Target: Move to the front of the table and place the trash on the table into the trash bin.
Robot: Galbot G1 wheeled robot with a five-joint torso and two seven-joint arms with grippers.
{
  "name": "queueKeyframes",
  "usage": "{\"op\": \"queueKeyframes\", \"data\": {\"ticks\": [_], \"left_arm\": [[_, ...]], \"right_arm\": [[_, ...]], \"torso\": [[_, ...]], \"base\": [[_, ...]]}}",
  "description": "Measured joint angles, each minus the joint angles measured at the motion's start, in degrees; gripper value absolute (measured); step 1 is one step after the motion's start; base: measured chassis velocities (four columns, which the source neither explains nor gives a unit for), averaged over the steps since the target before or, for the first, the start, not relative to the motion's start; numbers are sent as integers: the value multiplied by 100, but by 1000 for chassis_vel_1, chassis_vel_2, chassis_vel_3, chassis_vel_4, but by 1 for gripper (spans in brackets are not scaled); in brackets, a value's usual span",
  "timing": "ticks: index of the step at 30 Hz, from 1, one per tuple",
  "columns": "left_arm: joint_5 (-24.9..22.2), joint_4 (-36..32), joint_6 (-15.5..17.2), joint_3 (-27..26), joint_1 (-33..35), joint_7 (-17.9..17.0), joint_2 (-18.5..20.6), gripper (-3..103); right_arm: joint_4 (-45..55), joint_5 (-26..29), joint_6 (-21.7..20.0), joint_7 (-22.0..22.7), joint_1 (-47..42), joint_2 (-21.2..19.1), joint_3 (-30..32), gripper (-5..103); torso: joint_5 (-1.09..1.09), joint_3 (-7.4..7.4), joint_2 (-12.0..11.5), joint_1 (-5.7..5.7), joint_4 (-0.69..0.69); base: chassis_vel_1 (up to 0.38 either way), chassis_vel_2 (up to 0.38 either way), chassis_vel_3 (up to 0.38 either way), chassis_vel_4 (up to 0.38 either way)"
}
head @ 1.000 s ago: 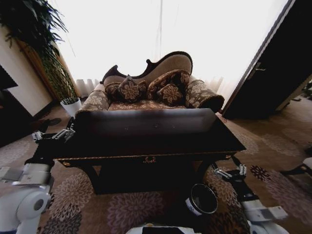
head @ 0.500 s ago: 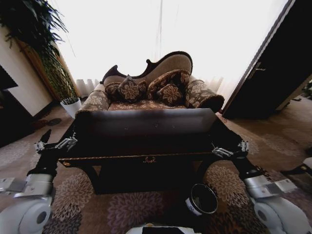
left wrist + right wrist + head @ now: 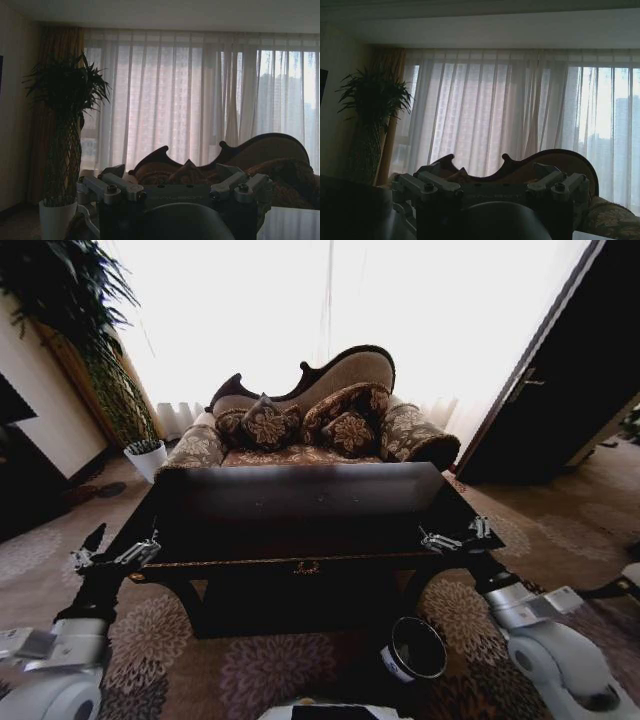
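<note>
The table (image 3: pixel 300 525) stands straight ahead, its glossy black top dark and gold trim along the front edge. I cannot make out any trash on that dark top. The trash bin (image 3: pixel 415 648), black with a shiny rim, sits on the carpet under the table's front right. My left gripper (image 3: pixel 113 555) hovers open at the table's front left corner. My right gripper (image 3: pixel 455 535) hovers open over the front right corner. From each wrist view the open left gripper (image 3: pixel 175 189) and open right gripper (image 3: pixel 490 189) face the curtained window, holding nothing.
A patterned sofa (image 3: pixel 310 425) with cushions stands behind the table. A tall plant in a white pot (image 3: pixel 146 457) is at the back left, a dark door (image 3: pixel 560 390) at the right. Patterned carpet lies on both sides of the table.
My right arm rose from low beside the bin to the table's front right corner. My left gripper drew back and down along the table's left side. The camera held still.
</note>
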Motion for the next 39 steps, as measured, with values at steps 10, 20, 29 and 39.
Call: {"op": "queueKeyframes", "data": {"ticks": [10, 20, 29, 39], "left_arm": [[64, 3, -11, 77, -16, 12, -27, 100], [76, 33, -11, 126, -80, 19, -2, 100], [67, 33, -16, 128, -81, 20, -5, 100], [133, 21, -16, 191, -53, 21, -40, 100]], "right_arm": [[6, -14, 13, -100, -11, 62, -9, 100], [4, -14, 42, -164, -66, 86, 13, 100], [4, -34, 48, -191, -77, 108, 6, 100], [-26, -37, 53, -235, -31, 93, -27, 100]], "torso": [[0, 1, -1, 3, 0], [2, 0, 0, -1, 0], [1, 0, 0, -1, 0], [-2, -1, 2, -3, 2]], "base": [[36, -34, -38, 43], [225, -220, -227, 213], [332, -340, -317, 322], [360, -370, -352, 364]]}}
